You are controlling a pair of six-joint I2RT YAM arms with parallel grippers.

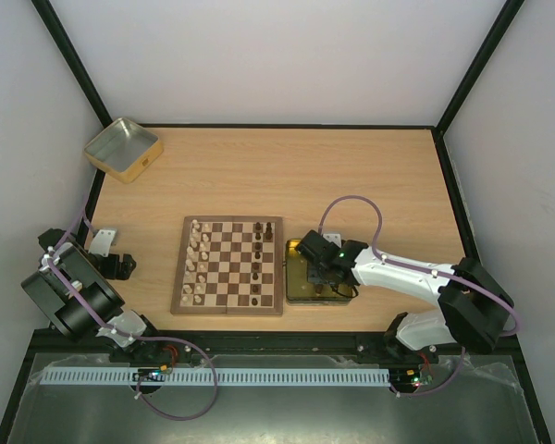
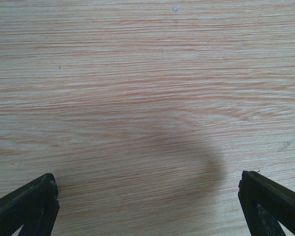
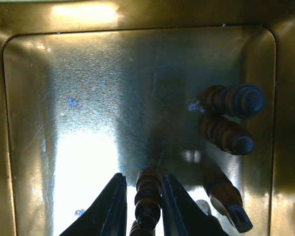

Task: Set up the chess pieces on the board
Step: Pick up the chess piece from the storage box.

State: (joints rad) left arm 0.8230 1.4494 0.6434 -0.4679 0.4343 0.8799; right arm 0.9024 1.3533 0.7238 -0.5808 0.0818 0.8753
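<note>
The board [image 1: 228,310] lies mid-table. Pale chess pieces [image 1: 196,261] stand along its left side and dark ones [image 1: 261,250] near its right side. Right of the board sits a yellow-gold tin [image 1: 294,292], and my right gripper [image 1: 320,266] reaches down into it. In the right wrist view that gripper [image 3: 143,177] is closing round a dark piece [image 3: 148,194] on the tin floor [image 3: 88,98]; the right finger touches it and a sliver of light shows on the left. Three more dark pieces [image 3: 233,100] lie by the tin's right wall. My left gripper [image 2: 147,176] is wide open over bare wood.
A square tin [image 1: 122,148] sits at the table's back left corner. The left arm [image 1: 74,291] is folded back at the near left edge, away from the board. A black frame borders the table, and white walls close in on three sides.
</note>
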